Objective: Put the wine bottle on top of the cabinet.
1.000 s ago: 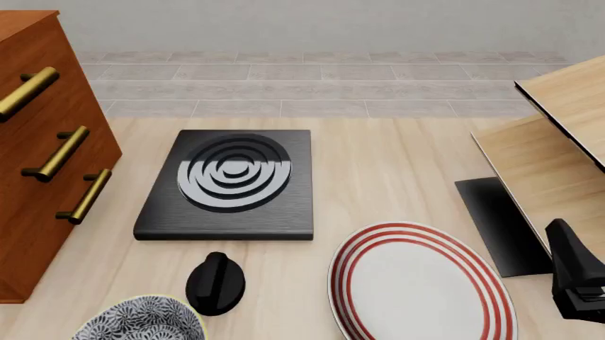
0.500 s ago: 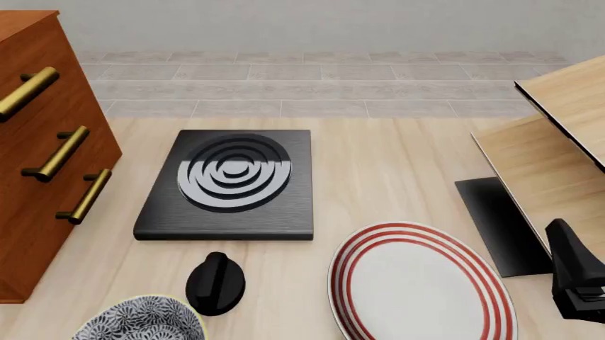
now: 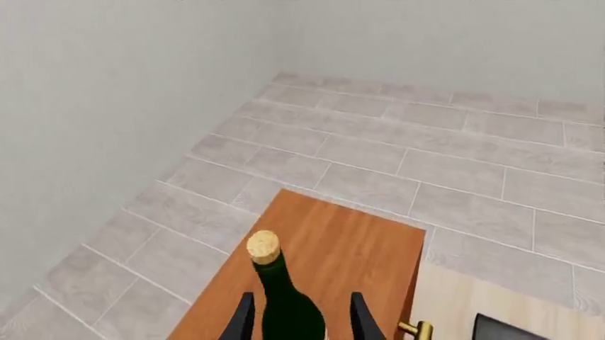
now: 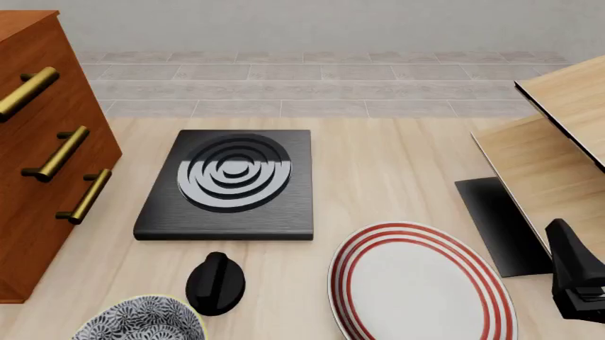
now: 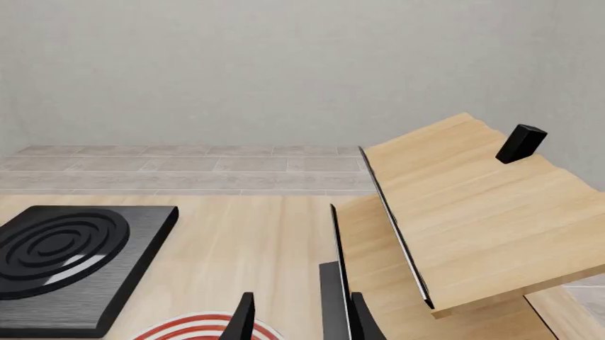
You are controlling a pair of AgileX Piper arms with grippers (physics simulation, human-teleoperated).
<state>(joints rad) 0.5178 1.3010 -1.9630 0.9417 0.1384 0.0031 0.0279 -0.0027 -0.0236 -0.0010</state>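
In the left wrist view the wine bottle (image 3: 283, 308), dark green with a tan cap, stands upright over the reddish-brown top of the cabinet (image 3: 341, 258). My left gripper (image 3: 302, 315) is open, one finger on each side of the bottle's shoulder, with a small gap showing on one side. The bottle's base is hidden below the frame. The front view shows only the cabinet (image 4: 38, 163) front with its brass handles at the far left; the bottle and left arm are out of that view. My right gripper (image 5: 302, 315) is open and holds nothing, low at the table's right.
A black hob plate (image 4: 232, 180) lies mid-table. A red-striped plate (image 4: 421, 283), a black knob-shaped object (image 4: 215, 283) and a patterned bowl (image 4: 142, 322) sit near the front edge. A pale slanted wooden structure (image 4: 557, 142) on a black base (image 4: 501, 227) stands at the right.
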